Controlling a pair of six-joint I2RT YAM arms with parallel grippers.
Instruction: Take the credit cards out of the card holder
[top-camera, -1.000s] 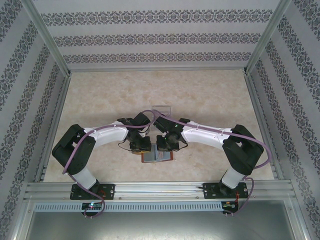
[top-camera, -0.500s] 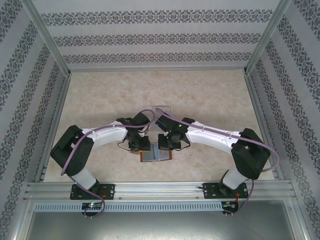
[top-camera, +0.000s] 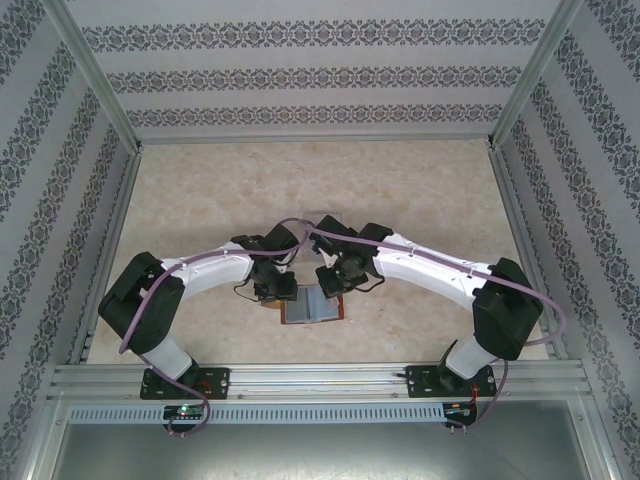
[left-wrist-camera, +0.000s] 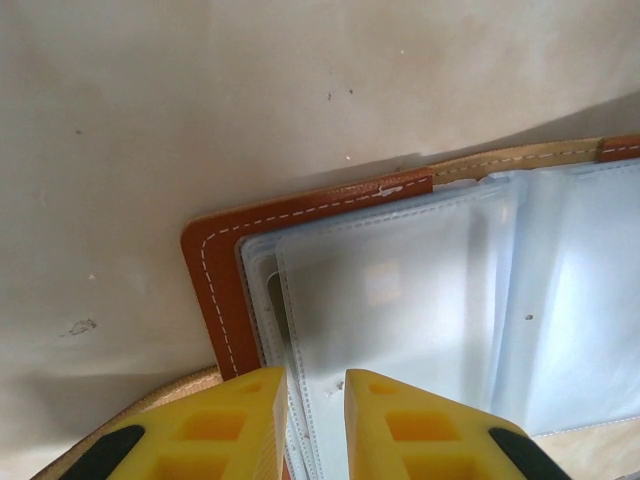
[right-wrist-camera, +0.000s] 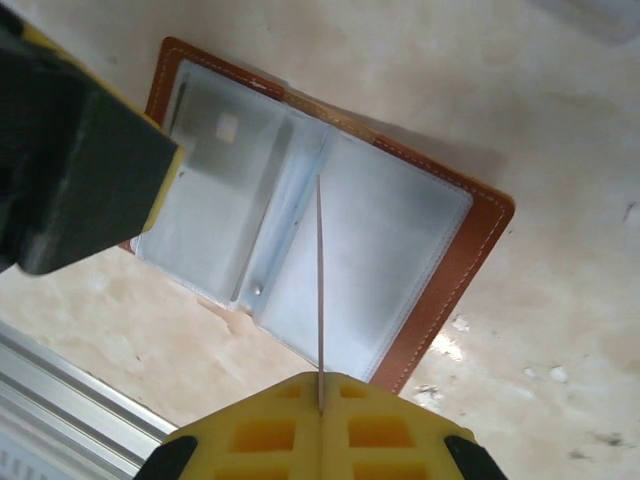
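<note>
The card holder (top-camera: 314, 311) lies open on the table, reddish-brown leather (right-wrist-camera: 456, 268) framing grey-blue clear sleeves (left-wrist-camera: 400, 300). My right gripper (right-wrist-camera: 321, 388) is shut on one pale credit card (right-wrist-camera: 320, 290), seen edge-on as a thin line above the holder's middle fold. My left gripper (left-wrist-camera: 315, 385) sits on the holder's left page, its yellow fingers (left-wrist-camera: 250, 420) a narrow gap apart over the sleeve edges. It appears as a dark block (right-wrist-camera: 80, 180) in the right wrist view. Both grippers meet over the holder (top-camera: 305, 285) in the top view.
A faint clear plastic box (top-camera: 325, 217) rests just behind the two wrists. The aluminium rail (top-camera: 320, 378) runs along the near table edge, close in front of the holder. Patterned walls enclose the beige table (top-camera: 200, 190) on three sides.
The right arm has risen higher over the holder, its jaws closing fully on the card. The left fingers have parted slightly. The holder has stayed in place.
</note>
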